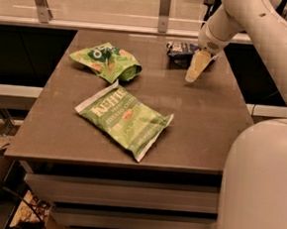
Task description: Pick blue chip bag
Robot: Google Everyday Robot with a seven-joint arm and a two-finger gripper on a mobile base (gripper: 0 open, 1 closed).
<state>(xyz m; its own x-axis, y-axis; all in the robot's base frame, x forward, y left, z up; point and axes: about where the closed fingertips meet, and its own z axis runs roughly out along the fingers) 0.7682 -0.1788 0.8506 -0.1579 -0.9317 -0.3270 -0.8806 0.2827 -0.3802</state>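
Blue chip bag (180,50) lies ungrasped at the desk's (207,126) far right; the gripper (191,76) hangs just beside it, empty, whether open or closed I cannot tell, so the whole pick remains

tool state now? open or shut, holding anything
tool: open or closed cannot be told, holding nothing; it hangs close beside the blue chip bag.

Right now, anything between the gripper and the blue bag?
Nothing visible. The gripper hangs at the blue bag's right end, near the far edge of the table, with no other object between them.
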